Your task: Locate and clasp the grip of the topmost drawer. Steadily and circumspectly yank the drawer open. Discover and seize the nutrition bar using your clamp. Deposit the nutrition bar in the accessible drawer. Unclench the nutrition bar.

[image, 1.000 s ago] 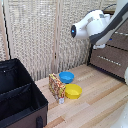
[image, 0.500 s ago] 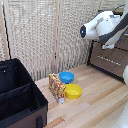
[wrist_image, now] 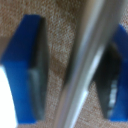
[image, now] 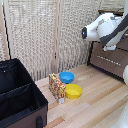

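the blue-tipped two-finger clamp (wrist_image: 75,75) is straddling the slim silver bar handle (wrist_image: 82,70), jaws apart, risking slipping off if closing off-centre.

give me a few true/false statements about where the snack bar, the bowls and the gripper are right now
1. The snack bar stands on edge on the wooden floor, beside the yellow bowl. True.
2. The blue bowl is stacked inside the yellow bowl. False: they sit side by side, the blue one farther back.
3. In the wrist view, the silver drawer handle runs between the two blue fingers of the gripper. True.
4. The gripper is holding the snack bar. False: the bar is on the floor, away from the arm at the dresser.
5. The black bin is on the exterior view's right. False: it is on that view's left.
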Robot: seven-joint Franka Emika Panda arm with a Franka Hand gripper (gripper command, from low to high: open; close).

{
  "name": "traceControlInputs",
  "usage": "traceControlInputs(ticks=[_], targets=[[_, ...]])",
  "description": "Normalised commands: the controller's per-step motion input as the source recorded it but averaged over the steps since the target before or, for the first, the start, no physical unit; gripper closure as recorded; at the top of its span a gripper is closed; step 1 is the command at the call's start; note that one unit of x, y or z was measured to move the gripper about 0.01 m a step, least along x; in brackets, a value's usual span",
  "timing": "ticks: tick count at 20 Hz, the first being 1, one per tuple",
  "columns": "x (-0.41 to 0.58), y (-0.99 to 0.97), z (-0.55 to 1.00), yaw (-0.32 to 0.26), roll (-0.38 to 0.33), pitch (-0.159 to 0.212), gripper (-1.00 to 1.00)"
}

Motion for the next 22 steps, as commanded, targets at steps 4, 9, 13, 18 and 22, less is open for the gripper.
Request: traceControlInputs(ticks=[4, 9, 13, 18, 22], targets=[[0.033, 0.27, 0.00, 0.000, 0.143, 0.000, 1.00], [0.090, 0.74, -0.08, 0.000, 0.133, 0.001, 1.00], [0.089, 0.95, -0.28, 0.001, 0.092, 0.004, 1.00], [0.146, 0.98, -0.40, 0.021, 0.065, 0.008, 1.00], [0.185, 0.83, -0.30, 0.026, 0.069, 0.002, 1.00]])
